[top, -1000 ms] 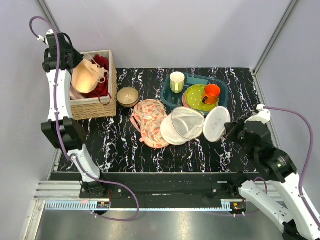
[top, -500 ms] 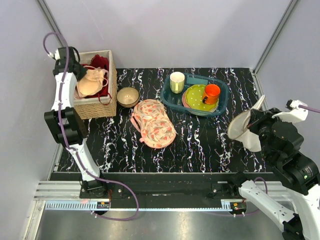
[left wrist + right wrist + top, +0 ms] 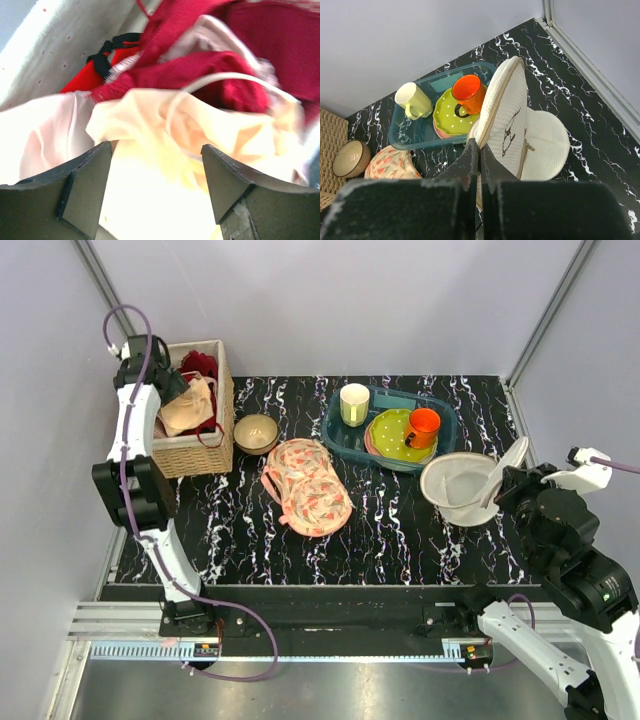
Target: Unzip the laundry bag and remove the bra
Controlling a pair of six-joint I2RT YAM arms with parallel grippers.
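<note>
The pale peach bra lies in the wicker basket on top of red clothes. My left gripper hangs just above it, open; in the left wrist view the bra spreads below and between the wide-apart fingers. The laundry bag, white mesh and unzipped into two round halves, is at the right of the table. My right gripper is shut on its zip rim, one half standing upright and the other lying flat.
A teal tray holds a yellow mug, a green spotted plate and an orange mug. A small bowl sits beside the basket. A peach floral cloth lies mid-table. Grey walls enclose the table.
The left gripper lowered the bra into the basket and opened. The right arm carried the laundry bag from mid-table to the right side and raised it.
</note>
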